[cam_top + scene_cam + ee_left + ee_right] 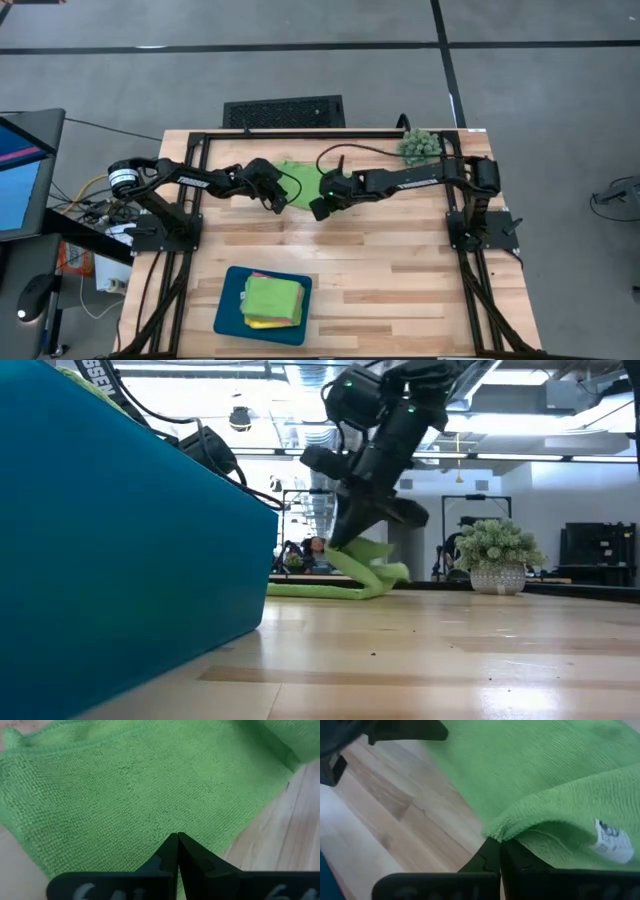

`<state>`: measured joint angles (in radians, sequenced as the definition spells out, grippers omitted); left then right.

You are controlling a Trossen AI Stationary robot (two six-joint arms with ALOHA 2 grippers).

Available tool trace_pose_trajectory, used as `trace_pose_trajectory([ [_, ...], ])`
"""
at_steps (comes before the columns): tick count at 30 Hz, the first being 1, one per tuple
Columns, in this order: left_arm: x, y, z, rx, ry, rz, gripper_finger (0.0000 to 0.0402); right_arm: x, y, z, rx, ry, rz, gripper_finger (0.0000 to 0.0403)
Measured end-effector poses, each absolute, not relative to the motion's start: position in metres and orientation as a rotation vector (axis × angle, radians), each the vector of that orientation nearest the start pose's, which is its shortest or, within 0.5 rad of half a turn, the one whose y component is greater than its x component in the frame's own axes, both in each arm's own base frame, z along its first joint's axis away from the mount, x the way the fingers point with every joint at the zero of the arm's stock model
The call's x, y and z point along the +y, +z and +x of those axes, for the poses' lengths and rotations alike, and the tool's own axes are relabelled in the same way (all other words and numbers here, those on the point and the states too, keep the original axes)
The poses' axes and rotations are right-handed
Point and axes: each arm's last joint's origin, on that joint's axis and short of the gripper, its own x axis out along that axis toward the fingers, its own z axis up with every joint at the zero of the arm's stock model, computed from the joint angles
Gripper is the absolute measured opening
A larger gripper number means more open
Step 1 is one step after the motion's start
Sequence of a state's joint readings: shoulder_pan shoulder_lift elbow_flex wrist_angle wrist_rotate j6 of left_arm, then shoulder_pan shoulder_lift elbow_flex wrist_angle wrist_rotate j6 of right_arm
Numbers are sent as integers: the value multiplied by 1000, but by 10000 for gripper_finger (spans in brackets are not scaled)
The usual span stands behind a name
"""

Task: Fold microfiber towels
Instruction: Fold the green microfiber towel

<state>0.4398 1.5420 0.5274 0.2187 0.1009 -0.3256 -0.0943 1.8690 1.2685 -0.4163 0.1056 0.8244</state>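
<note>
Mid-fold — right gripper [495, 851] clamps the green towel's [292, 176] edge, lifted; left gripper [176, 845] closed, pinning the cloth flat — next, carry edge across.

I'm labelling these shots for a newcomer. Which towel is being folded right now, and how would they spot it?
On the wooden table, look at the far middle, where both arms meet. The lime green towel lies spread there, its edge pinched by the right pincer, the left pincer shut over it. The other towels sit stacked on the teal tray.
</note>
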Motion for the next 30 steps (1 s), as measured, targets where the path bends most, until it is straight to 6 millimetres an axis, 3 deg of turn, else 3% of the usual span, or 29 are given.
trace_pose_trajectory([
  [6, 108, 122, 237, 716, 446, -518, 0, -42, 175, 396, 928, -538, 727, 21],
  [12, 108, 122, 237, 718, 445, -515, 0, -41, 162, 399, 981, -494, 743, 54],
  [30, 108, 122, 237, 711, 447, -548, 0, -64, 167, 402, 910, -458, 743, 164],
])
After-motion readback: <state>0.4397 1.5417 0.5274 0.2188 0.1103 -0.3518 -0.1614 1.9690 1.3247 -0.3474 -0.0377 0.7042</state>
